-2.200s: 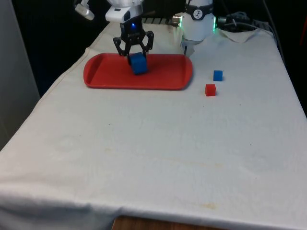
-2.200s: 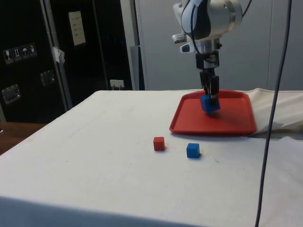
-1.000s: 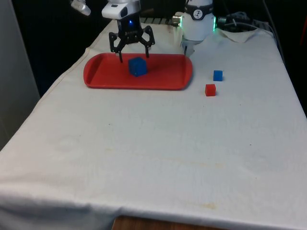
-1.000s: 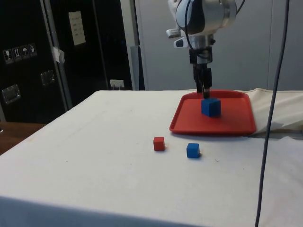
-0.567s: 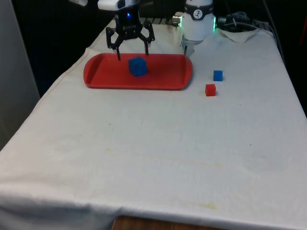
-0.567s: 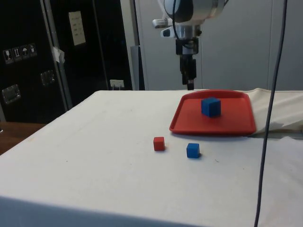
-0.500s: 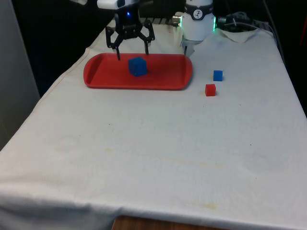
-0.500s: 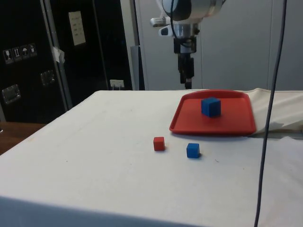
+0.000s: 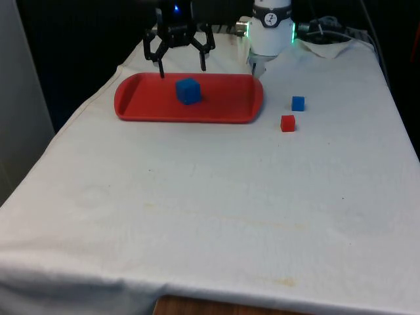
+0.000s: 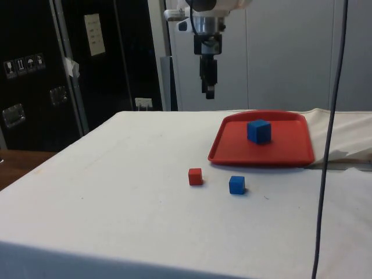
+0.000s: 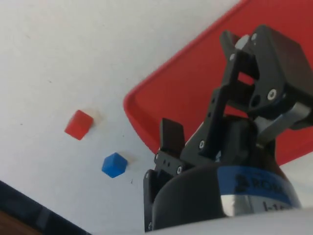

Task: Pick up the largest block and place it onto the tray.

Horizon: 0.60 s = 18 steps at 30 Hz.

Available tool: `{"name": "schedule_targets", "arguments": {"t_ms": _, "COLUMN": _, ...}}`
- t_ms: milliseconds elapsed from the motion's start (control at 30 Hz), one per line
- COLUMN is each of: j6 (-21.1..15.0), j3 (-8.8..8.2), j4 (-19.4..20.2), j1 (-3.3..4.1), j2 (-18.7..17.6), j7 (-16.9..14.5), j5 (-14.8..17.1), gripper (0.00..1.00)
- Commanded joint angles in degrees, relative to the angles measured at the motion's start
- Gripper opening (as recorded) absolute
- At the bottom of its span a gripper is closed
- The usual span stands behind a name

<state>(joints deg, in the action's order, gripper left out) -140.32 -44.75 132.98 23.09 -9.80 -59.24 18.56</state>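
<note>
Gripper: the black gripper (image 9: 181,67) hangs in the air above the edge of the tray nearest the front camera, its 2 fingers spread wide and holding nothing; in the side view the gripper (image 10: 209,90) sits high over the table, clear of the tray's near-left corner in that picture.

Large blue block: the largest block (image 9: 188,90) rests on the floor of the tray, near its middle, tilted a little so that 1 corner faces the front camera; in the side view the large blue block (image 10: 258,131) stands free, apart from the gripper.

Tray: a red tray (image 9: 141,105) with rounded corners and a raised rim lies flat on the white cloth at the far end of the table, towards the front view's left.

Small blue block: 1 small blue cube (image 9: 298,103) lies on the cloth to the front view's right of the tray, well clear of its rim.

Small red block: 1 small red cube (image 9: 287,123) lies just beside the small blue cube, nearer the front camera; the 2 do not touch.

Table: a white cloth (image 9: 216,210) covers the table.
</note>
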Motion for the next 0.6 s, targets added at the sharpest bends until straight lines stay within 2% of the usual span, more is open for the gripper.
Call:
{"name": "schedule_targets", "arguments": {"t_ms": 0, "j6": 0.17, "j3": 0.23, "j4": -0.46, "j1": 0.06, "j2": -0.06, "j7": 0.29, "j5": 0.00, "gripper": 1.00}}
{"name": "schedule_targets", "arguments": {"t_ms": 33, "j6": 0.69, "j3": 0.34, "j4": -1.26, "j1": 0.23, "j2": -0.57, "j7": 0.97, "j5": -0.06, "gripper": 1.00}}
{"name": "schedule_targets", "arguments": {"t_ms": 267, "j6": 2.41, "j3": 1.95, "j4": -5.33, "j1": 0.23, "j2": -2.01, "j7": 3.09, "j5": 0.00, "gripper": 1.00}}
{"name": "schedule_targets", "arguments": {"t_ms": 300, "j6": 1.95, "j3": 1.83, "j4": -4.58, "j1": 0.11, "j2": -1.49, "j7": 2.52, "j5": 0.06, "gripper": 1.00}}
{"name": "schedule_targets", "arguments": {"t_ms": 467, "j6": 3.27, "j3": 3.15, "j4": -8.19, "j1": 0.23, "j2": -3.50, "j7": 4.58, "j5": 0.06, "gripper": 1.00}}
{"name": "schedule_targets", "arguments": {"t_ms": 567, "j6": 3.09, "j3": 3.44, "j4": -8.42, "j1": 0.11, "j2": -3.50, "j7": 4.58, "j5": 0.06, "gripper": 1.00}}
